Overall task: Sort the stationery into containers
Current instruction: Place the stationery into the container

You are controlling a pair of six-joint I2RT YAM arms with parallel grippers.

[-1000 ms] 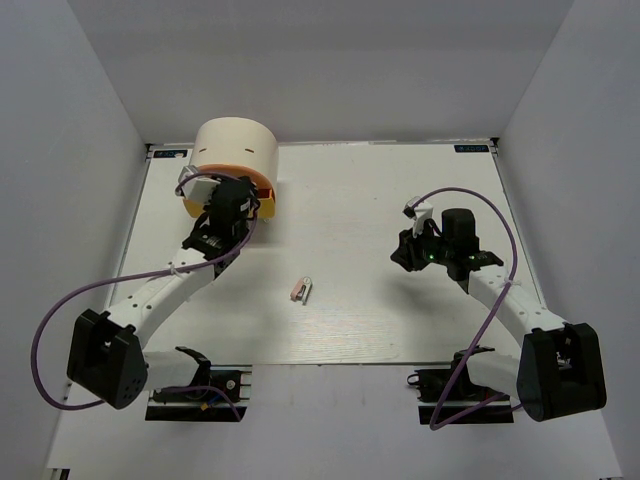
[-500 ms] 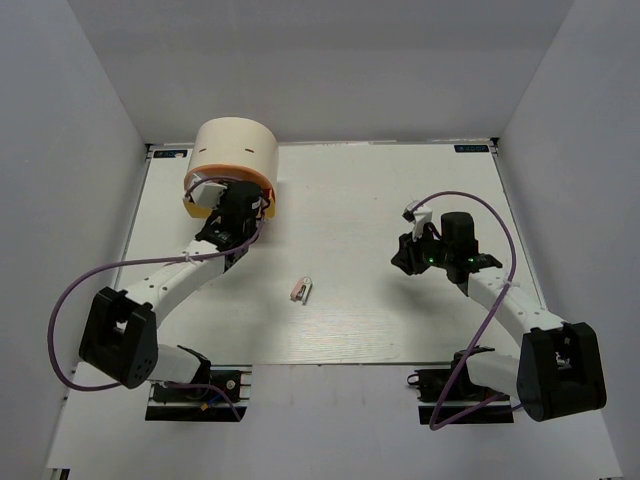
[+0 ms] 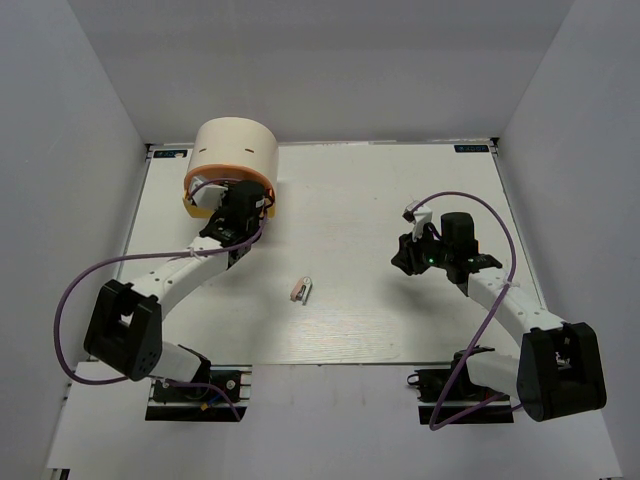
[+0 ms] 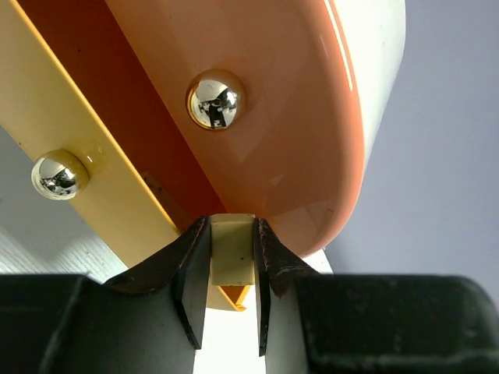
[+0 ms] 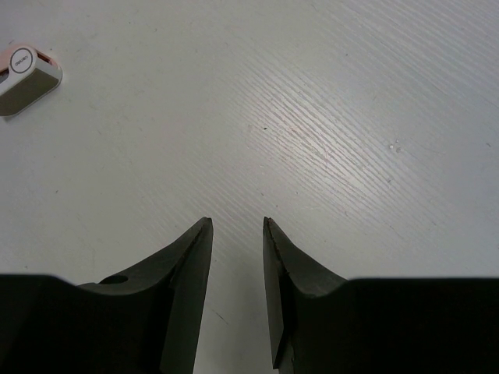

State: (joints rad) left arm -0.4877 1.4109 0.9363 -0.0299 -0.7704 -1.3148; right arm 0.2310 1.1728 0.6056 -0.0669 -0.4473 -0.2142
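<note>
The cream cylindrical box (image 3: 235,148) stands at the table's back left, with its orange tier (image 4: 288,117) shut and yellow tier (image 4: 86,195) pulled out. Each tier has a shiny knob (image 4: 214,99). My left gripper (image 3: 227,194) is against the box's front and is shut on a tan eraser (image 4: 232,249), held just under the orange tier's edge. The pinkish-white clip (image 3: 301,289) lies on the table's middle; it also shows in the right wrist view (image 5: 23,68). My right gripper (image 3: 408,258) hovers over bare table at the right, jaws a little apart and empty. No markers are in view.
White walls enclose the table (image 3: 380,190) on the left, back and right. Purple cables loop off both arms. The arm bases sit at the near edge.
My left gripper has moved down at the box's front with the tan eraser, ending under the orange tier. The right arm has barely moved. The clip has not moved.
</note>
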